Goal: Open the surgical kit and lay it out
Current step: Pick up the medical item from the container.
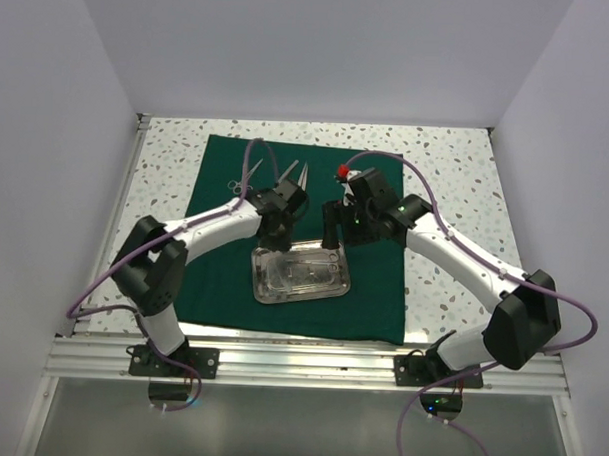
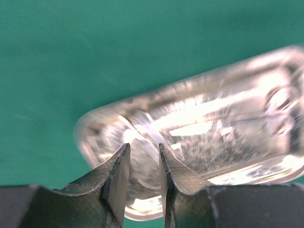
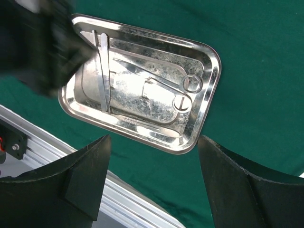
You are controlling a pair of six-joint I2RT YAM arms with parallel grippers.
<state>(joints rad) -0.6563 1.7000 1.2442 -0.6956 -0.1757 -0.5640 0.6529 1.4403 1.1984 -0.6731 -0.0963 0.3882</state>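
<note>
The dark green cloth (image 1: 372, 290) lies spread flat on the table. The steel tray (image 1: 344, 280) sits on its near middle. In the right wrist view the tray (image 3: 209, 80) holds scissors (image 3: 166, 88) and slim tweezers (image 3: 103, 71). More silver instruments lie on the cloth's far part: tweezers (image 1: 302, 174) and a small ringed tool (image 1: 232, 186). My left gripper (image 1: 276, 237) hangs over the tray's far left corner (image 2: 95, 137). Its fingers (image 2: 118, 171) stand a narrow gap apart with nothing between them. My right gripper (image 1: 331, 232) is wide open and empty above the tray's far right corner.
A speckled tabletop (image 1: 446, 173) surrounds the cloth, with white walls on three sides. An aluminium rail (image 1: 300, 363) runs along the near edge and also shows in the right wrist view (image 3: 47, 142). The left arm shows as a dark blur (image 3: 42, 42) over the tray's corner.
</note>
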